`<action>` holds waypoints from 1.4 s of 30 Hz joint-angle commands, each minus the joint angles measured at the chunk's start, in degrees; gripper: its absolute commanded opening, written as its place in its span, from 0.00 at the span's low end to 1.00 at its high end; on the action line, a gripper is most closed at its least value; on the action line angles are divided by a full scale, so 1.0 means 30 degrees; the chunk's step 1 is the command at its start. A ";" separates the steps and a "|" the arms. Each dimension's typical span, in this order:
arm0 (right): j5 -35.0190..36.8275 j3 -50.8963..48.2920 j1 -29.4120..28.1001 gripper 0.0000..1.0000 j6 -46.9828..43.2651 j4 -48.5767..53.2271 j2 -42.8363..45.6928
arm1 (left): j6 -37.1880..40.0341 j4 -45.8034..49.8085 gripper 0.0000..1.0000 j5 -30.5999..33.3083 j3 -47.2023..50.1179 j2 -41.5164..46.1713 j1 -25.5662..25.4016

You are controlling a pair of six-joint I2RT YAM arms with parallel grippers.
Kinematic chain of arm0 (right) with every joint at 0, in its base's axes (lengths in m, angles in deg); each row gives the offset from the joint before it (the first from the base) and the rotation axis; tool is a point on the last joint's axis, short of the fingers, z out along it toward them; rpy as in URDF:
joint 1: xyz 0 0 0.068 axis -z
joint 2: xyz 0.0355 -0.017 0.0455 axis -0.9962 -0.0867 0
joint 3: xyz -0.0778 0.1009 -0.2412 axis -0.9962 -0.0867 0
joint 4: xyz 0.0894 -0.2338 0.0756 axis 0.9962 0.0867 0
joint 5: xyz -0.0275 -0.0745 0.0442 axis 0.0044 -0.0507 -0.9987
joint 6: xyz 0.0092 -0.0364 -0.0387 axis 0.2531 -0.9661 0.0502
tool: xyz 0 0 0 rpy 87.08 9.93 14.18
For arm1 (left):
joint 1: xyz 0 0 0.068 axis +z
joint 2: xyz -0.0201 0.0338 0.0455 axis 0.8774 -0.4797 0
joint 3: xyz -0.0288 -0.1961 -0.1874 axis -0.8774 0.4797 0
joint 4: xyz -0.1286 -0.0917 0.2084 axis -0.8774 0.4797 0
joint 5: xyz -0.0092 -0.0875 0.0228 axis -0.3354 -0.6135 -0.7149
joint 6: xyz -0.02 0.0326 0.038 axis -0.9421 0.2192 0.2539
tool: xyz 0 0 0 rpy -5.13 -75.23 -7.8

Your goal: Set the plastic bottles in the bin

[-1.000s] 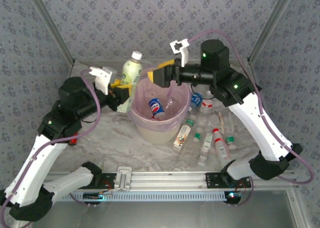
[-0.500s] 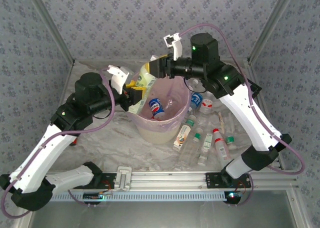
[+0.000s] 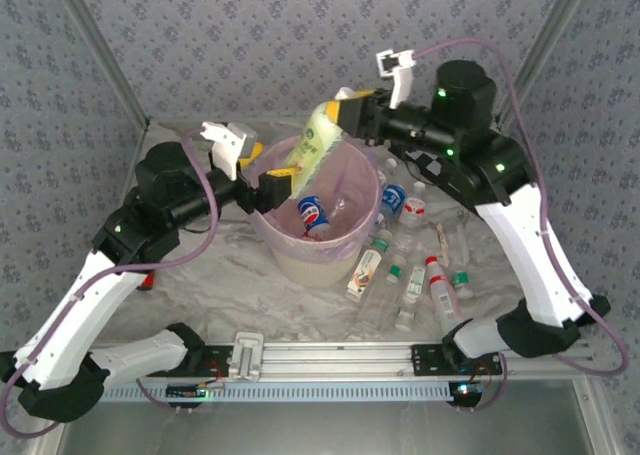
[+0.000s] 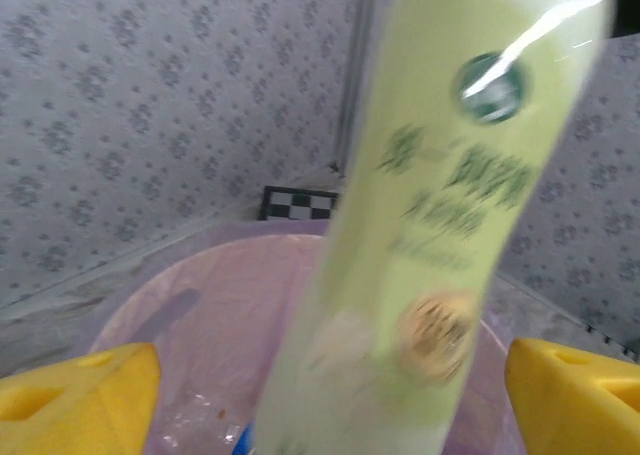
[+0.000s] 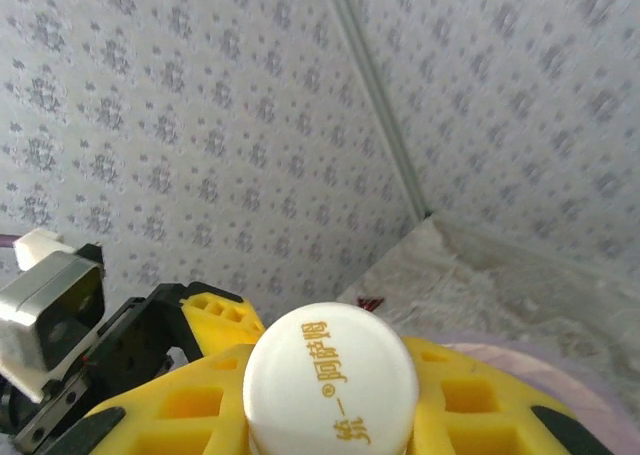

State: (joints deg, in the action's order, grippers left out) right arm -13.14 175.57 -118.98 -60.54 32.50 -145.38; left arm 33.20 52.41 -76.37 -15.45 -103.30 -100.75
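A large bottle with a pale green label (image 3: 315, 143) hangs tilted over the bin (image 3: 322, 255), its base low inside the pink-lined rim. My right gripper (image 3: 350, 110) is shut on its neck, and the white cap (image 5: 330, 375) sits between the yellow fingers (image 5: 190, 405). My left gripper (image 3: 268, 170) stands open at the bin's left rim. Its yellow fingers (image 4: 75, 395) spread wide on either side of the bottle's body (image 4: 450, 205) without touching it. A blue-labelled bottle (image 3: 313, 215) lies in the bin. Several small bottles (image 3: 365, 273) lie on the table to the right of the bin.
A chequered board (image 4: 298, 203) stands behind the bin. A small red triangle (image 5: 370, 302) lies on the crumpled white sheet at the back. Patterned walls close the space on three sides. The metal rail (image 3: 330, 357) runs along the near edge.
The green-labelled bottle went from being held in my left gripper to hanging tilted over the bin in my right gripper, which swung up and right. My left gripper advanced to the rim.
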 commanded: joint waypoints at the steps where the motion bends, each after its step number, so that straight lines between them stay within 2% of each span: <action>1: 0.1243 -0.0695 0.0164 0.13 -0.1419 -0.0548 0.1039 | -0.1471 0.0399 0.89 0.1793 -0.0290 -0.0215 0.1102; 8: 0.3741 -0.2942 0.0060 0.05 -0.5188 -0.1179 0.0952 | -0.3070 0.1624 0.83 0.2782 0.1093 -0.1563 0.3245; 18: 0.5315 -0.5810 -0.0133 0.04 -0.7226 -0.2441 -0.0721 | -0.3818 0.1380 0.71 0.2605 0.3035 -0.2819 0.3336; 25: 0.5748 -0.8368 -0.0864 0.03 -0.7004 -0.2207 -0.1450 | -0.3782 0.1576 0.54 0.2559 0.3471 -0.3685 0.3296; 33: 0.4824 -1.0138 -0.1783 0.02 -0.5849 -0.1303 -0.2844 | -0.3938 0.1287 0.44 0.2415 0.3620 -0.3966 0.3125; 37: 0.2281 -0.9120 -0.2384 0.01 -0.5026 -0.0426 -0.3373 | -0.3940 0.1117 0.43 0.2378 0.3543 -0.3937 0.3062; 42: 0.1068 -0.6956 -0.3136 0.01 -0.4448 0.0300 -0.2738 | -0.4016 0.0890 0.41 0.2436 0.3564 -0.3848 0.3036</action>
State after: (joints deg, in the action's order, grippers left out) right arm 0.89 154.02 -125.69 -81.58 20.81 -152.83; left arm 21.31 54.42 -69.29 -5.24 -113.92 -91.07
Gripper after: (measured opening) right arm 0.292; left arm 0.412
